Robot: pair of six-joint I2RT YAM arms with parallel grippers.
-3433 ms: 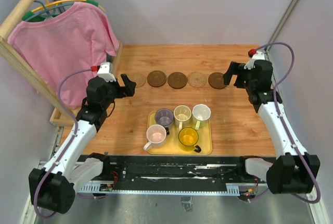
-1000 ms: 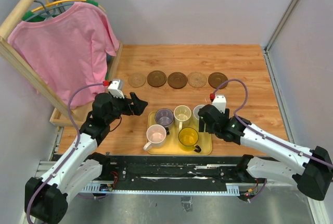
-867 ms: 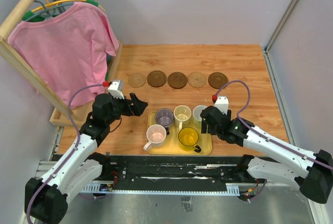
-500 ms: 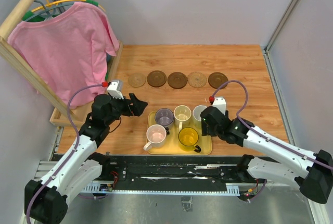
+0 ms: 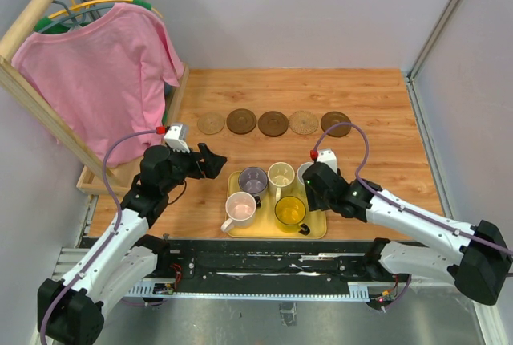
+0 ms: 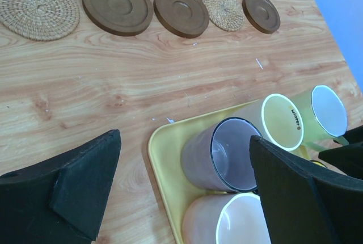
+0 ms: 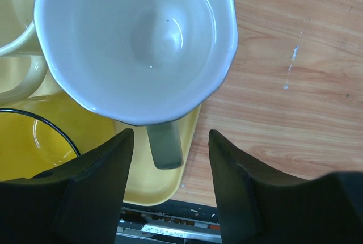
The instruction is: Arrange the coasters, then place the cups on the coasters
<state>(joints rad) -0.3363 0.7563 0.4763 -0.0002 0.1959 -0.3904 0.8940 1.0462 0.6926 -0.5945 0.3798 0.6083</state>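
Left fingers (image 6: 74, 193) hang spread wide over the wooden worktop (image 6: 113, 79); right fingers (image 7: 96, 181), half-narrowed, flank the handle of the whitish pale-green mug (image 7: 136, 40) at the rectangular yellow tray (image 6: 157, 153)'s right corner without touching; an off-centre pinch may twist it into the neighbouring cream mug (image 5: 281, 175)

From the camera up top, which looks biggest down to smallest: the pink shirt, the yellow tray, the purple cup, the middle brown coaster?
1. Pink cloth T-shirt on the hanger.
2. Rectangular yellow plastic tray.
3. Purple-grey translucent cup and middle dark brown round coaster: they look about alike, so I won't rank them.
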